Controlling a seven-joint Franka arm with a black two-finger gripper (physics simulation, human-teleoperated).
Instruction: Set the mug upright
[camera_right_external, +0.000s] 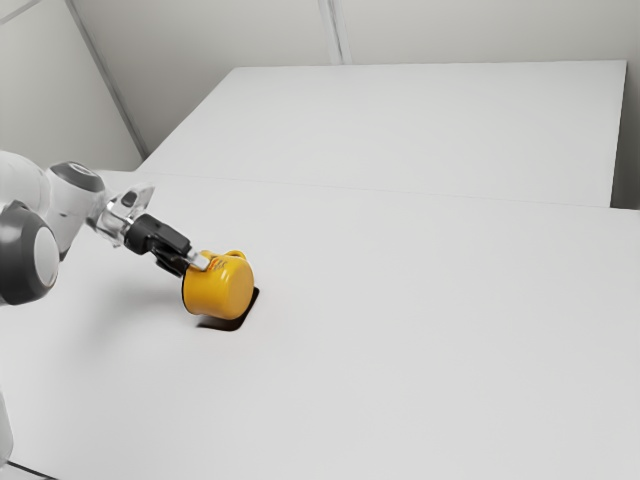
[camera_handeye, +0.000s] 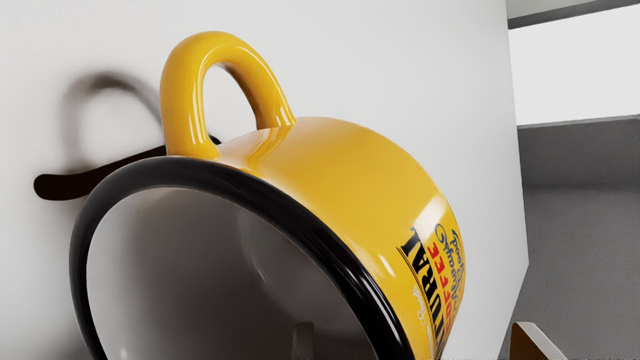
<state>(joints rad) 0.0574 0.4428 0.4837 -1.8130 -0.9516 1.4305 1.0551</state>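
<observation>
The yellow mug (camera_right_external: 220, 288) lies on its side on the white table, its mouth towards the arm and its base towards the exterior view's right. In the wrist view, the mug (camera_handeye: 320, 165) shows its black rim, pale inside, handle and printed lettering. My gripper (camera_right_external: 198, 262) is at the mouth end, with a light fingertip over the mug's upper side in the exterior view. In the wrist view, my gripper (camera_handeye: 416, 345) is open: one finger stands outside the wall with a gap to it, and a pale shape, perhaps the other finger, shows inside the mug.
A dark patch (camera_right_external: 238, 318) lies on the table under and beside the mug. The white table (camera_right_external: 430, 340) extends around it. Another white surface (camera_right_external: 420, 120) stands behind, near the pale walls.
</observation>
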